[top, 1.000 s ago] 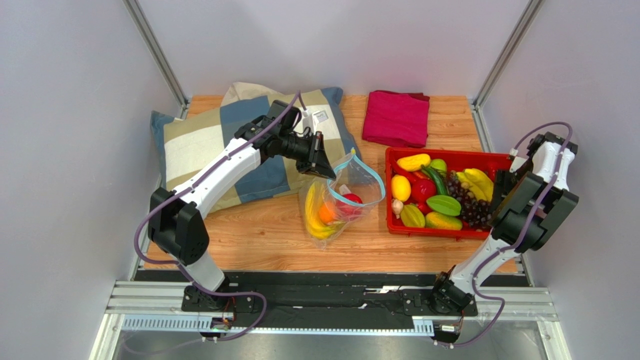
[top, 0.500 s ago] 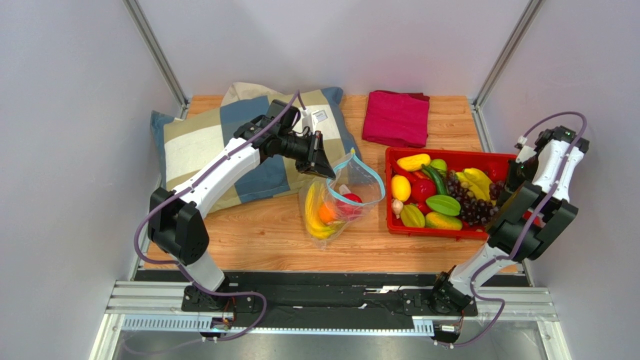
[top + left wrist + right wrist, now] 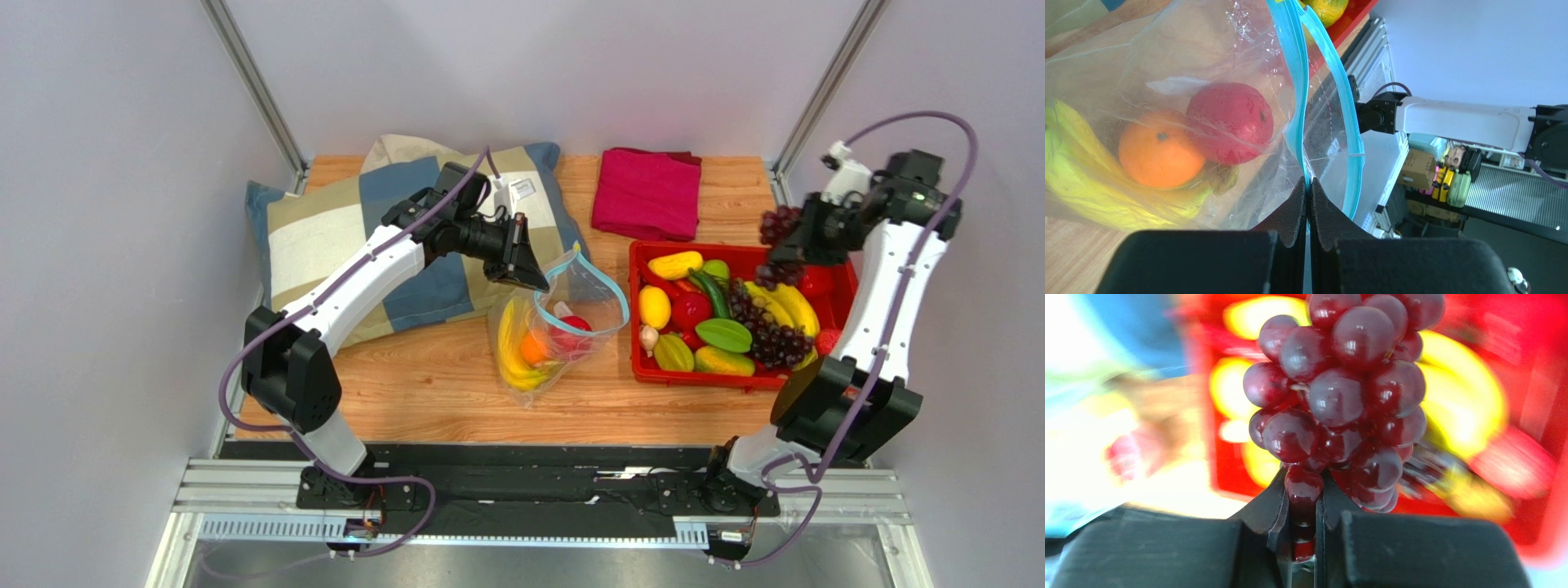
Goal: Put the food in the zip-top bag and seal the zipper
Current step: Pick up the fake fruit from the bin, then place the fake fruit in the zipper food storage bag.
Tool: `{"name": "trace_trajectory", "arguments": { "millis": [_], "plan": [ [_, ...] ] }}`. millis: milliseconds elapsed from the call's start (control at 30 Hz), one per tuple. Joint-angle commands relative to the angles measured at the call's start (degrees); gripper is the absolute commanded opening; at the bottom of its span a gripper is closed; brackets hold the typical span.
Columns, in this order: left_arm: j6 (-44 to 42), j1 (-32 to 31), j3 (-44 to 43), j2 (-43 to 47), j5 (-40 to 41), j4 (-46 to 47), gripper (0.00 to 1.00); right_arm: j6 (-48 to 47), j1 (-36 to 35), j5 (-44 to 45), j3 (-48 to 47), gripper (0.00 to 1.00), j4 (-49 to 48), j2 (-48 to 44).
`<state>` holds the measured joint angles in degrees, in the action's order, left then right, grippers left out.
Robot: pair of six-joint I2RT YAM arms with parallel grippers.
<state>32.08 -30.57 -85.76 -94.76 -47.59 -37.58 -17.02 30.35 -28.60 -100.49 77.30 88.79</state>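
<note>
Banana, orange and apple are bagged; the zipper is pinched by the left tool, grapes by the right tool; nothing is sealed.

tool pinching zipper | bag: orange, apple

The clear, crinkly zip-top bag is pinched at its rim by the closed left pincer, on the teal zipper; the mouth gapes open just beyond the tips. Inside, past the pincer, a yellow banana bunch, an orange and a red apple lie touching. A purple grape bunch stands up from the clamped right pincer, above the other fruits.
</note>
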Motion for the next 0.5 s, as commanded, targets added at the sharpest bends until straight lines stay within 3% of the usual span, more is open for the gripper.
{"name": "trace_trajectory", "arguments": {
  "millis": [0,133,233,467],
  "plan": [
    [-0.26,0.24,-0.47,0.89,-0.48,1.81,0.00,4.79,-13.09,-12.09,-1.30,0.00,-2.56,-7.73],
    [-0.43,0.24,-0.29,1.24,-0.75,2.60,0.00,12.08,-26.70,-12.97,8.62,0.00,-25.62,-16.09],
    [-0.08,0.24,-0.20,1.16,-0.83,3.22,0.00,15.60,-35.25,-11.22,17.50,0.00,-37.43,-19.88],
    [2.20,0.33,0.85,1.68,-1.71,6.47,0.00,25.01,-47.83,-4.98,28.49,0.00,-49.16,-19.54]
  ]
}}
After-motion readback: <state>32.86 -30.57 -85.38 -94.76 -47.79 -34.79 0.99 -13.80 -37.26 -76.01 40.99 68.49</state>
